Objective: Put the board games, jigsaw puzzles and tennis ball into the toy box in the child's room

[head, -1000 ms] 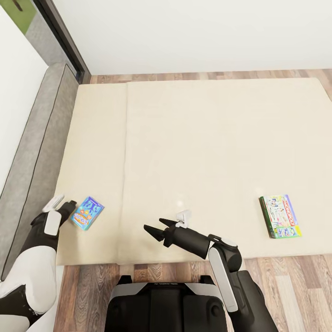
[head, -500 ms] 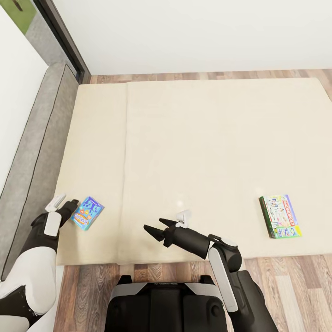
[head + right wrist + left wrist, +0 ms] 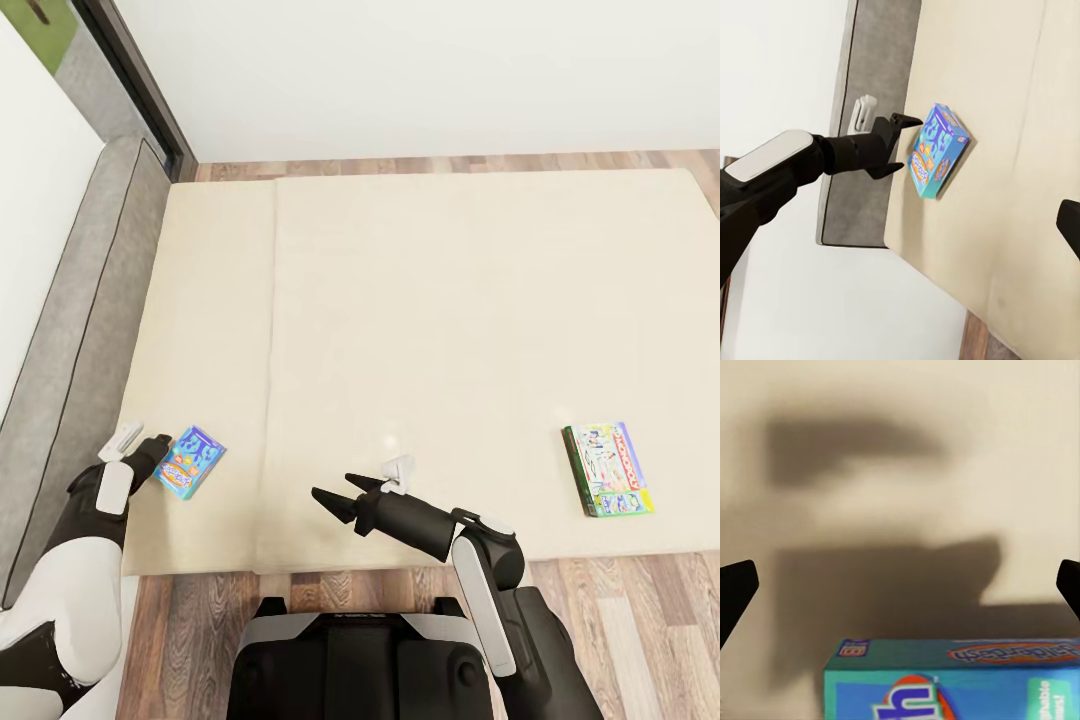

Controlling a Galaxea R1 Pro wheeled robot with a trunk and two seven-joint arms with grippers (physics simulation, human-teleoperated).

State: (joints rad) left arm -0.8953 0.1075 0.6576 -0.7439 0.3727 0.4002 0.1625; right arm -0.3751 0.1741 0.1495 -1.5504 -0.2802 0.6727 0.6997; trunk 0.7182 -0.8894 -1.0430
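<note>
Left gripper (image 3: 150, 450) sits at the near-left corner of the bed (image 3: 420, 300), jaws spread and holding nothing, closer now to the blue board game (image 3: 190, 462) than a second ago: the dark fingers have crept from just beside the box to nearly touching its left end. Seen from the left wrist, fingertips (image 3: 736, 585) stand wide apart with the box's blue edge (image 3: 960, 679) between and below them, not yet bracketed. Reads as the final approach to a pick, grasp still to come; nothing yet carried toward the toy box.

Right gripper (image 3: 340, 500) hangs above the near edge of the bed, fingers parted, empty, unchanged over the last second. From the right wrist, the left arm's fingers (image 3: 896, 139) show just short of the blue box (image 3: 937, 150), a sliver of gap possibly remaining.

Second board game, the green-bordered one (image 3: 607, 468), lies flat near the right front of the bed, well apart from both arms, untouched.

Plenty of bare mattress beyond and to the right of the blue box for pushing or sliding. Tighter on the left: grey headboard panel (image 3: 80, 340) runs close beside the arm, and the mattress's front edge lies near the box, so a nudge toward the robot risks a drop to the wooden floor (image 3: 620, 640).
</note>
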